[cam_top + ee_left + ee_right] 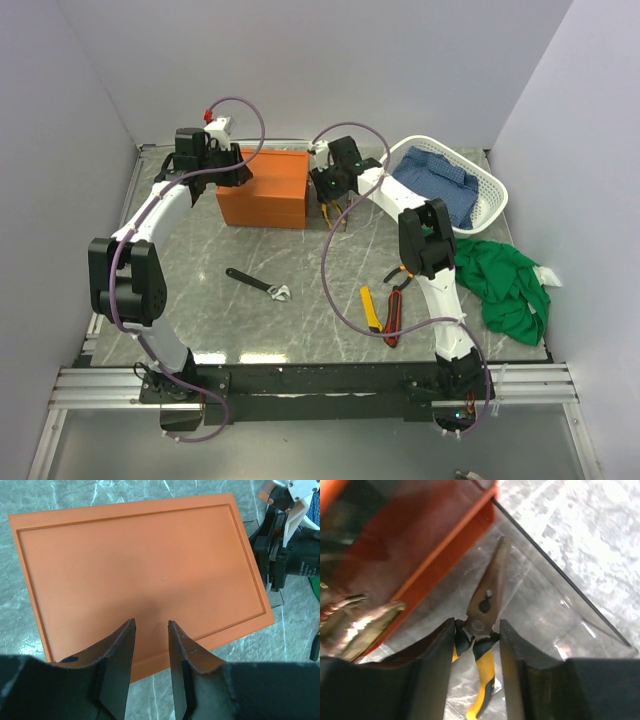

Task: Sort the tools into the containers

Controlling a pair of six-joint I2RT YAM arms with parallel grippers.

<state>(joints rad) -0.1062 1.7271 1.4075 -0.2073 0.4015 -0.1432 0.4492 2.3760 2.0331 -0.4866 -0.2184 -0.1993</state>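
The orange box point(265, 195) stands at the far side of the tabletop point(300, 325) with its flat lid on. The left end effector point(240, 167) hangs over the box's left end. In the left wrist view its fingers point(120, 660) are parted above the lid point(140, 575) with nothing between them, so it is open and empty.

The right end effector point(333, 200) is just off the box's right side. Its fingers point(432, 670) flank the joint of the yellow-and-black-handled pliers point(487, 595), whose closed nose points away from the wrist. A clear plastic surface point(555, 610) shows beside the box's orange wall point(420, 540). The fingers sit very close to the pliers, but I cannot tell whether they clamp them or merely stand beside them.

Nearer the arm bases than the box, a black wrench point(258, 285) lies on the tabletop. Off to the box's near right lie a yellow utility knife point(371, 308) and a red-and-black one point(395, 320), side by side. To the box's right is a white basket point(495, 195) holding a blue cloth point(440, 180), with a green cloth point(505, 280) crumpled just in front of the basket.
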